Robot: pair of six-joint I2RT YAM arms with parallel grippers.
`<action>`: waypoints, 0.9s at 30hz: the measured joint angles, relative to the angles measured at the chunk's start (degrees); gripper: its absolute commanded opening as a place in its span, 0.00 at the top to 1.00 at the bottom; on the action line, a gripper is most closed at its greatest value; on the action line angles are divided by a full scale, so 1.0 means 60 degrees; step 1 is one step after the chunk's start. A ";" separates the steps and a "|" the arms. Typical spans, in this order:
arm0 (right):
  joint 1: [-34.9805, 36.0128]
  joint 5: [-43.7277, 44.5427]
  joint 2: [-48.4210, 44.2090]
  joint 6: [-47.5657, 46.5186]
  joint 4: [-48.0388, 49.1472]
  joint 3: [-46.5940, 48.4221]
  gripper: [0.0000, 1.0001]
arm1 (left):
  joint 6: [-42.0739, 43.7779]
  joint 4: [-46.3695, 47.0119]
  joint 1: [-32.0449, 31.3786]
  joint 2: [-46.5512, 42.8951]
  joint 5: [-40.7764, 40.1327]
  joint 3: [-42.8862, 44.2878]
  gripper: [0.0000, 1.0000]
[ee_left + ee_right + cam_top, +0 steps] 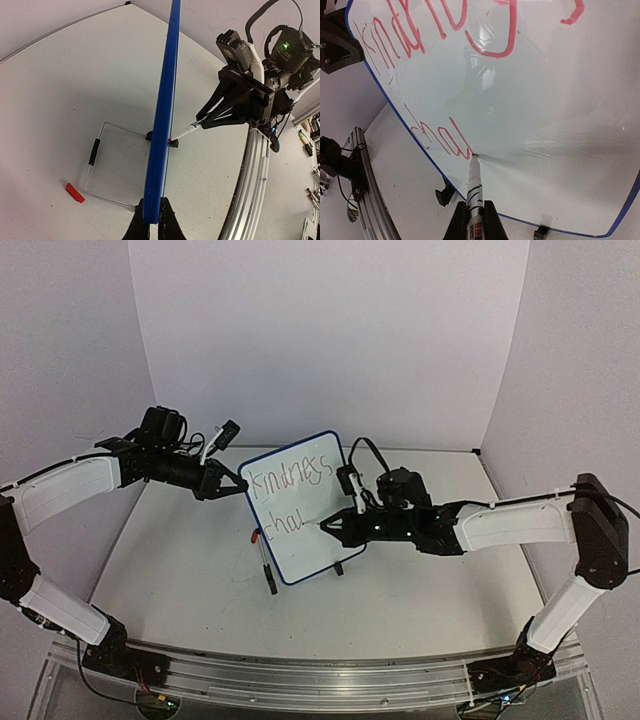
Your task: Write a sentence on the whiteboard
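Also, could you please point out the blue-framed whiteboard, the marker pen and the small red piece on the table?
Blue-framed white whiteboard (300,555): top external view, bare white face.
White red-tipped marker pen (474,187): right wrist view, barrel.
Small red plastic piece (75,192): left wrist view, its middle.

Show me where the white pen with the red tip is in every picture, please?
Top view: the white marker pen with the red tip is tiny, mid-picture, touching the blue-framed white board.
Left wrist view: right of centre, slanting down-left to the board.
Right wrist view: bottom centre, tip pointing up.
Shared landmark: that blue-framed board.
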 measured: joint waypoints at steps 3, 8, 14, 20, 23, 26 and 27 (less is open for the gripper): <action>0.0000 0.0009 0.0000 0.0000 0.0000 0.0000 1.00 | 0.0004 0.0000 0.0000 0.0000 0.0000 0.0000 1.00; 0.0000 0.0006 0.0000 0.0000 0.0020 0.0000 1.00 | 0.0000 0.0000 0.0000 0.0000 -0.0004 0.0000 1.00; 0.0000 0.0006 0.0000 0.0000 0.0084 0.0093 1.00 | 0.0000 0.0000 0.0000 0.0000 -0.0005 0.0000 1.00; 0.0000 0.0007 0.0000 0.0000 0.0278 0.0237 1.00 | 0.0000 -0.0003 0.0000 0.0000 -0.0011 0.0000 1.00; 0.0000 0.0023 0.0000 0.0000 0.0343 0.0240 1.00 | 0.0000 -0.0004 0.0000 0.0000 -0.0018 0.0000 1.00; 0.0005 0.0083 -0.0010 0.0024 0.0386 0.0238 1.00 | -0.0003 -0.0004 0.0000 0.0000 -0.0031 0.0000 1.00; 0.0009 0.0115 -0.0023 0.0038 0.0413 0.0231 1.00 | -0.0004 -0.0004 0.0000 0.0000 -0.0034 0.0000 1.00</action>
